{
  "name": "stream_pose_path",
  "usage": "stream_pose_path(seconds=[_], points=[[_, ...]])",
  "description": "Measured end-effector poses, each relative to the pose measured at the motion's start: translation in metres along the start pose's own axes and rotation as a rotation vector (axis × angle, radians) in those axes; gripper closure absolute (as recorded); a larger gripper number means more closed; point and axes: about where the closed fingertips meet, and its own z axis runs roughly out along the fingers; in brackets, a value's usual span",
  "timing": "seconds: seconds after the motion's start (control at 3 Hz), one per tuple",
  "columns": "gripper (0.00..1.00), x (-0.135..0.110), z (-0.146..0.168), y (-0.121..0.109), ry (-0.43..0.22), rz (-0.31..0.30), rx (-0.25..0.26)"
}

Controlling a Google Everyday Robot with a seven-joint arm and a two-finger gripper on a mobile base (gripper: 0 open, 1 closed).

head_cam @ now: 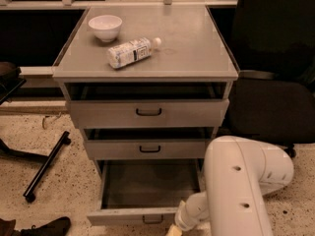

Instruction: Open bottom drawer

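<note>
At the bottom edge of the view, the gripper (173, 229) is sitting low against the front of the bottom drawer (123, 216), only its pale tip showing below the white arm (236, 195); whether it is closed on anything I cannot tell. Just to the left of the gripper, the small black loop handle (152, 220) is lying at the centre of that front. Behind the gripper, the drawer is standing well out of the steel cabinet (197, 43), its plain grey tray showing bare. Above it, the middle drawer (147, 149) and top drawer (147, 113) are sitting only slightly out. By my judgement the pulling step is nearing its end, so the next move is calling for a short, level draw straight outward, and then a clean release without nudging the front back in.
</note>
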Motion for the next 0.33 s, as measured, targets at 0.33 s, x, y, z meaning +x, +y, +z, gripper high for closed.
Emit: stream_pose_path(seconds=[0.33], points=[[0.0,0.0092,-0.008,0.0066,-0.002,0.044,0.01]])
